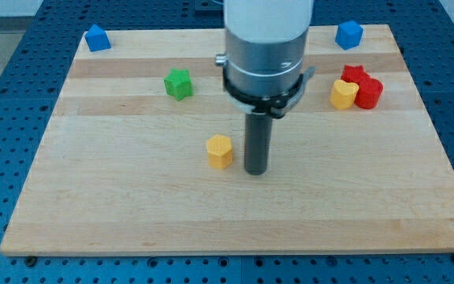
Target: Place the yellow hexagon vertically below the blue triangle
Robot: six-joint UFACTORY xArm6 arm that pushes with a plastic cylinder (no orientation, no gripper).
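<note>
The yellow hexagon (220,151) lies near the middle of the wooden board (132,213). My tip (256,170) stands just to its right, a small gap apart. The blue triangle (96,38) sits at the board's top left corner, far up and to the left of the hexagon.
A green star-like block (178,84) lies up and left of the hexagon. A blue block (348,35) sits at the top right. A yellow heart-like block (343,94) touches two red blocks (368,92) at the right, one (354,75) just above.
</note>
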